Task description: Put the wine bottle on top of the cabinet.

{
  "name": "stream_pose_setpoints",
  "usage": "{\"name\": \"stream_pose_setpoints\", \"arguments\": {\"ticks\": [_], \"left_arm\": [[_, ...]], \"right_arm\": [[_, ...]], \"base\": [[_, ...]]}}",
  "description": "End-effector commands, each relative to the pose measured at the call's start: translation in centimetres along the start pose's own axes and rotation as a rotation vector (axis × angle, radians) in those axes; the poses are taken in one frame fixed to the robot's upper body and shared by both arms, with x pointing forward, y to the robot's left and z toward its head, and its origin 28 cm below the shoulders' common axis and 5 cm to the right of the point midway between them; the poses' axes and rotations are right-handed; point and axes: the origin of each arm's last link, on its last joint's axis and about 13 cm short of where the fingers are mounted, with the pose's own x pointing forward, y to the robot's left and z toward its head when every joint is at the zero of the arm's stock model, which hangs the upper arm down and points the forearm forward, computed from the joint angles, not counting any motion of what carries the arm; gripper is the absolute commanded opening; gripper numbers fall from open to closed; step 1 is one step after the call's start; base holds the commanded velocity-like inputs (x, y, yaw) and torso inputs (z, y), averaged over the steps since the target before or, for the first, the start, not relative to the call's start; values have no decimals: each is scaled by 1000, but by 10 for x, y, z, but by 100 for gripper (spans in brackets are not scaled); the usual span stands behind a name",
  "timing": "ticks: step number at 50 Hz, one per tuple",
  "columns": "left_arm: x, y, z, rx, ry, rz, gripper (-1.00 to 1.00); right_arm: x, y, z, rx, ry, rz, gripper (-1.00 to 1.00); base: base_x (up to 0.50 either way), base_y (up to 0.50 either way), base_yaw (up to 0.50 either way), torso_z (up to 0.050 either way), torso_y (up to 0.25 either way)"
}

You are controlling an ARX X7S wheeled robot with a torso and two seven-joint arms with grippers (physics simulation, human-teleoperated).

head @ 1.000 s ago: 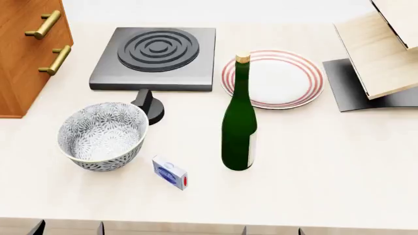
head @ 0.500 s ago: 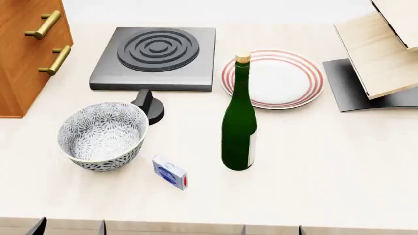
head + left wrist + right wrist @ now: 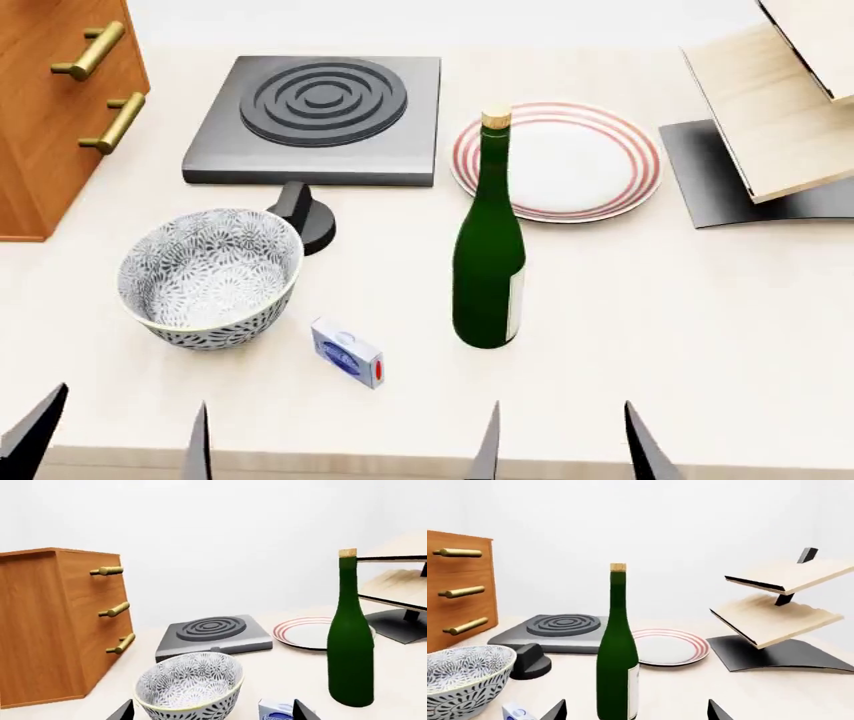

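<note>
The wine bottle [image 3: 490, 250] stands upright near the middle of the table, dark green with a tan cork; it also shows in the wrist views [image 3: 350, 645] [image 3: 618, 655]. The cabinet [image 3: 54, 110], reddish-brown with brass handles, stands at the far left [image 3: 47, 625] [image 3: 454, 590]. My right gripper [image 3: 565, 445] is open at the table's front edge, just short of the bottle and slightly to its right, touching nothing [image 3: 637, 712]. My left gripper [image 3: 118, 440] is open too, in front of the patterned bowl [image 3: 213, 712]. Only the dark fingertips of both show.
A grey patterned bowl [image 3: 207, 275] and a small blue-and-white box [image 3: 347, 352] lie left of the bottle. Behind are a dark hob [image 3: 320, 105] with a black knob [image 3: 307, 215] and a red-rimmed plate [image 3: 561, 160]. A pale wooden rack [image 3: 787, 110] stands at the right.
Both grippers' fingertips have risen further into the head view from its bottom edge, advancing over the table's front edge. The bottle and other objects have not moved.
</note>
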Motion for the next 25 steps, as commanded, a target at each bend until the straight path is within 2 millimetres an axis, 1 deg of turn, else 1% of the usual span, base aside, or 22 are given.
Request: {"name": "stream_pose_setpoints", "arguments": {"ticks": [1, 11, 17, 18, 20, 23, 25], "left_arm": [[-4, 0, 43, 10, -113, -26, 100], [-8, -2, 77, 18, -203, -44, 100], [-11, -1, 90, 21, -238, -46, 100], [-12, 0, 94, 56, -253, -47, 100], [-13, -1, 99, 29, -263, -52, 100], [-16, -1, 111, 38, -296, -56, 100], [-17, -1, 114, 33, -308, -60, 100]], "right_arm": [[-3, 2, 48, 39, -128, 12, 100], [-10, 5, 80, 71, -207, 34, 100], [-14, 8, 94, 84, -241, 51, 100], [-15, 9, 97, 85, -250, 56, 100], [-16, 9, 100, 85, -259, 59, 100], [-19, 10, 109, 89, -280, 65, 100], [-20, 10, 112, 92, -287, 67, 100]], "base": [[0, 0, 0, 0, 0], [0, 0, 0, 0, 0], [0, 0, 0, 0, 0], [0, 0, 0, 0, 0], [0, 0, 0, 0, 0], [0, 0, 0, 0, 0], [0, 0, 0, 0, 0]]}}
